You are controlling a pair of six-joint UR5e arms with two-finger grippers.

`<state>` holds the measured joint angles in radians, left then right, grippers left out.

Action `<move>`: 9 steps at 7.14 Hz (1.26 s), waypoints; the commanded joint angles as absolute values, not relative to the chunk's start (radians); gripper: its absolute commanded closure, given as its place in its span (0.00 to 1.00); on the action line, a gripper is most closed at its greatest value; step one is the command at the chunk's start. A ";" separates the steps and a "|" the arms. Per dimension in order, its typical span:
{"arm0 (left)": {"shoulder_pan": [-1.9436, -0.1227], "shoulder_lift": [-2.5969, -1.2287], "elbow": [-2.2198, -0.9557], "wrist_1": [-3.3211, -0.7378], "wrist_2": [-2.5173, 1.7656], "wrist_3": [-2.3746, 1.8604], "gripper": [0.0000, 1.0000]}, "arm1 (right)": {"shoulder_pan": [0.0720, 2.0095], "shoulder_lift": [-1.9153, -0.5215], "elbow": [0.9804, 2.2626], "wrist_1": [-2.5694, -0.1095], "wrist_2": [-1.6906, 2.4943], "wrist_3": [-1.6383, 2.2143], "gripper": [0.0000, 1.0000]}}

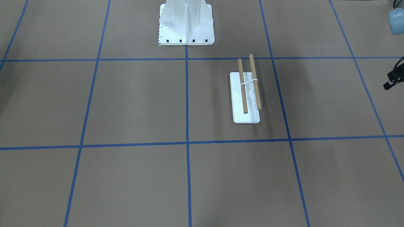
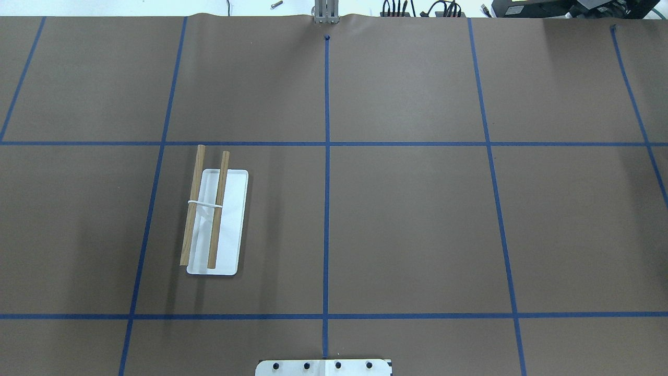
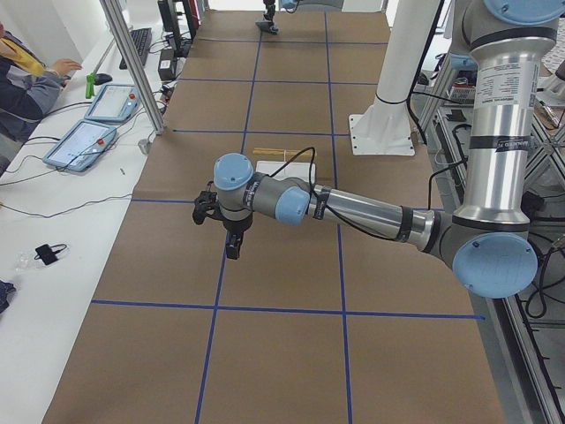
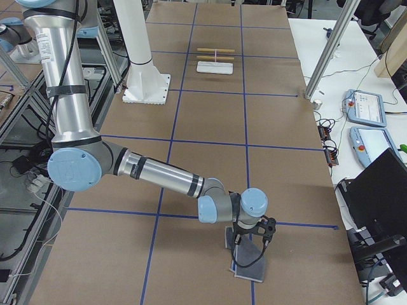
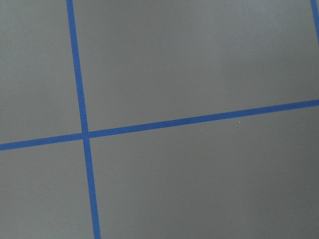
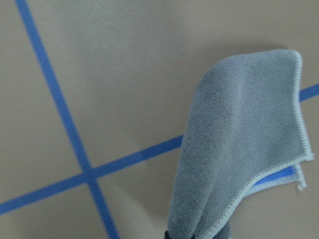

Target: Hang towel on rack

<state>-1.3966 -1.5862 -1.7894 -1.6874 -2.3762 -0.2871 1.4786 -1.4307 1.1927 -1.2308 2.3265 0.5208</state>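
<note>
Over the left end of the tabletop [image 2: 417,235] the left gripper [image 3: 231,251] hangs point-down above the brown surface, well clear of it. Whether its pincer stands apart or together I cannot tell, since its own wrist view shows only blue tape lines [image 5: 79,74] crossing on the paper. Next, in the left half of the table and about midway between the robot's edge and the operators' edge, stands the rack [image 2: 233,224]. Its white base lies flat, with its long sides running from one of those edges toward the other. Its two wooden dowels [image 2: 217,209] are level, parallel and bare. At the middle of the robot's edge sits the white bolted pedestal [image 1: 186,23]. Near the right end of the tabletop the right gripper [image 4: 236,240] reaches down, its pincer clamped on a bunched part of the towel [image 6: 239,144]. The rest of the grey cloth fans out from that pinch and lies across a tape line, with one corner folded over.
</note>
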 commanded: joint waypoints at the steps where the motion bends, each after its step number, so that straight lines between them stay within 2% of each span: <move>1: -1.394 -1.601 -1.790 -1.763 -2.466 -0.456 0.02 | 1.471 -1.401 1.476 -1.410 2.333 0.744 1.00; 5: -1.343 -1.768 -1.668 -2.174 -2.487 -1.097 0.02 | 1.338 -1.169 1.685 -1.500 2.399 1.151 1.00; 6: -1.321 -1.817 -1.629 -2.231 -2.487 -1.224 0.02 | 1.281 -1.120 1.718 -1.499 2.384 1.275 1.00; 9: -1.214 -1.955 -1.634 -2.282 -2.471 -1.634 0.02 | 1.065 -0.976 1.825 -1.499 2.249 1.596 1.00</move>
<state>-1.2527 -1.8999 -1.6307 -2.2627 -2.4766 -1.4786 1.1452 -1.0247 1.7812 -1.4987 2.2953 1.4825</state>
